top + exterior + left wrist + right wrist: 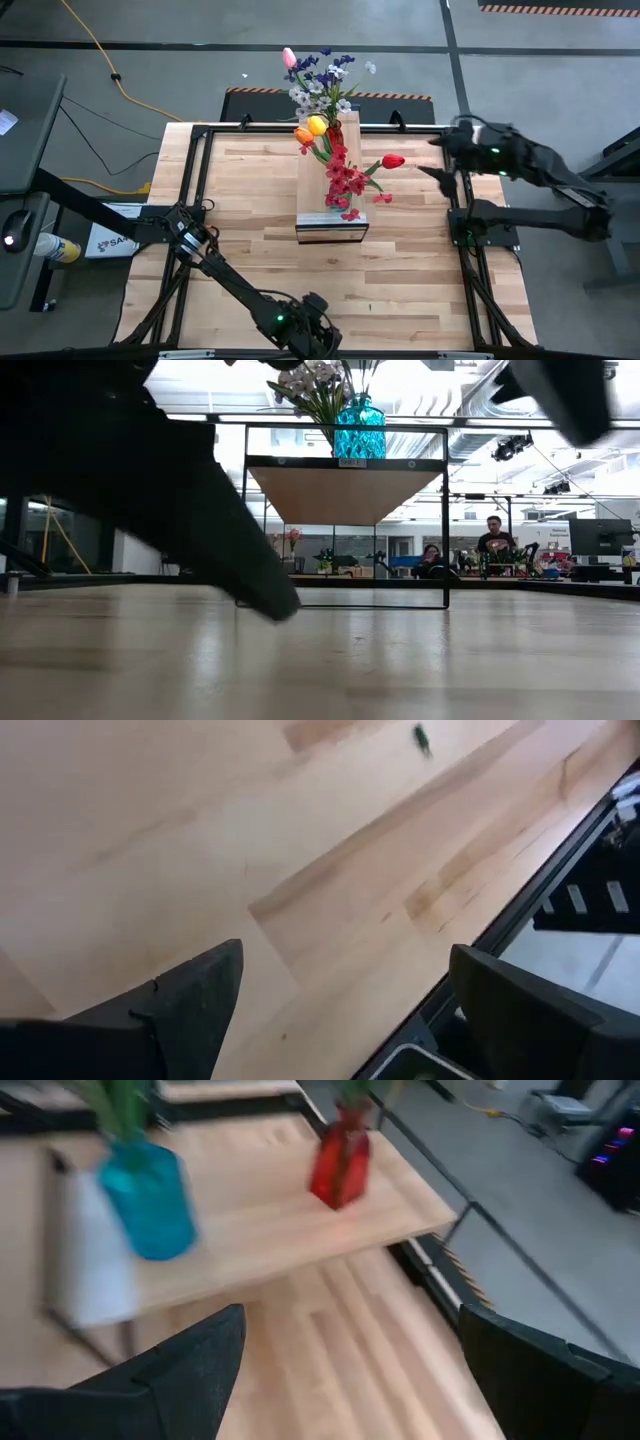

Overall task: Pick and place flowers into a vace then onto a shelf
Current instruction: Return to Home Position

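Note:
The shelf (331,200) of pale wood stands in the middle of the table, with a light strip at its near end. A blue vase (150,1195) stands on it near that end and a red vase (340,1165) toward the far end. Flowers stand in them: red sprays (346,182), tulips (312,128), and purple and white blossoms (322,80). My right gripper (437,158) hangs open above the table, right of the shelf, and touches nothing. My left gripper (340,1000) is open over bare wood by the table's near edge (320,338).
Black frame rails (200,200) run along the table's sides. Bare tabletop (250,240) lies to the left and right of the shelf. In the low view the left arm (150,480) fills the left side. People (492,540) sit in the room beyond.

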Motion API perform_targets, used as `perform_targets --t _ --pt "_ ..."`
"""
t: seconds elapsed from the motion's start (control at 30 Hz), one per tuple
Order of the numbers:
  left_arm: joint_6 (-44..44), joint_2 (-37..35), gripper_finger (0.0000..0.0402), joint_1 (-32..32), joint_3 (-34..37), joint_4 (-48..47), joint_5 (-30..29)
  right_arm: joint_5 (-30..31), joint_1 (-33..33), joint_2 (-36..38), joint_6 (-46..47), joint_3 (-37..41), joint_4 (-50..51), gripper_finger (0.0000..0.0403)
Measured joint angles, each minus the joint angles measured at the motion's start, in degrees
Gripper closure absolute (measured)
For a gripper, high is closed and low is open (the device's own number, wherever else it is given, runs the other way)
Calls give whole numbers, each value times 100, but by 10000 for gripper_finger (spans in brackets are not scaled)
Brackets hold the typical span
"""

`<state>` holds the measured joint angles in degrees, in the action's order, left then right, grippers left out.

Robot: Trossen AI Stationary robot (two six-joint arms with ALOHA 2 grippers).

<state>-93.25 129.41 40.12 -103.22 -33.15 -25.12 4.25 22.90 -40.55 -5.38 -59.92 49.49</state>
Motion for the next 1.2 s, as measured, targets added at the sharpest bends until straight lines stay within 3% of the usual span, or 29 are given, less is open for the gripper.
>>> perform_targets --t 0.23,0.53,0.83,1.2 --pt "475 -437 16 0 2 -294 -740 -940 -2 1350 707 -2 378 49" --pt "1229 -1331 16 -69 -7 -1882 -1691 -1701 -5 2597 1440 -4 486 49" --pt "1267 -1825 16 -519 4 -3722 -1851 -1803 -7 3154 2042 -2 1256 49" --pt "1225 -3051 16 -742 69 -5693 -2514 -2325 -7 3430 1644 -2 1155 49"
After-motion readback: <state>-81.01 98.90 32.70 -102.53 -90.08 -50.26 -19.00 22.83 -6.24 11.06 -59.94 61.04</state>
